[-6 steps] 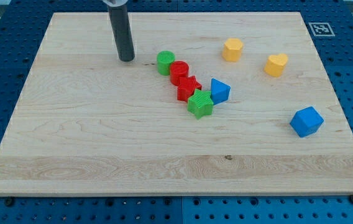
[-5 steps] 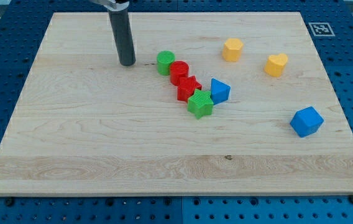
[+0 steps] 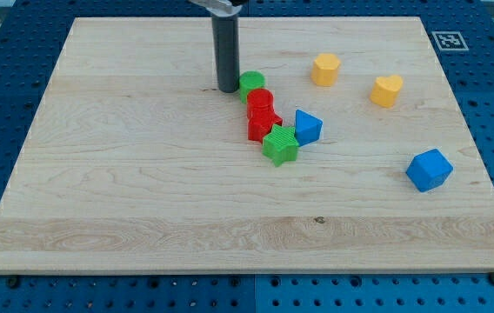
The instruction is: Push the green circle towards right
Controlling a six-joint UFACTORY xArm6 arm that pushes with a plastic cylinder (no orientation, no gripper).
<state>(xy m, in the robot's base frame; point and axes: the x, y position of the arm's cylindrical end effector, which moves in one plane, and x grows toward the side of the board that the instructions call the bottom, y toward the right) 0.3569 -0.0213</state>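
Note:
The green circle (image 3: 251,84) sits near the board's top centre. My tip (image 3: 228,88) touches its left side. Just below and to the right of the green circle is a red circle (image 3: 260,100), then a red block (image 3: 261,124) and a green star (image 3: 280,144), packed in a line. A blue triangular block (image 3: 308,127) lies to the right of the star.
A yellow hexagon block (image 3: 325,69) and a yellow heart-like block (image 3: 387,89) lie at the upper right. A blue block (image 3: 428,169) sits at the right. The wooden board (image 3: 143,209) rests on a blue perforated table, with a marker tag (image 3: 450,40) at its top right corner.
My tip has moved right, from well left of the green circle to touching it. The green circle has shifted right, and the red circle has shifted slightly right with it.

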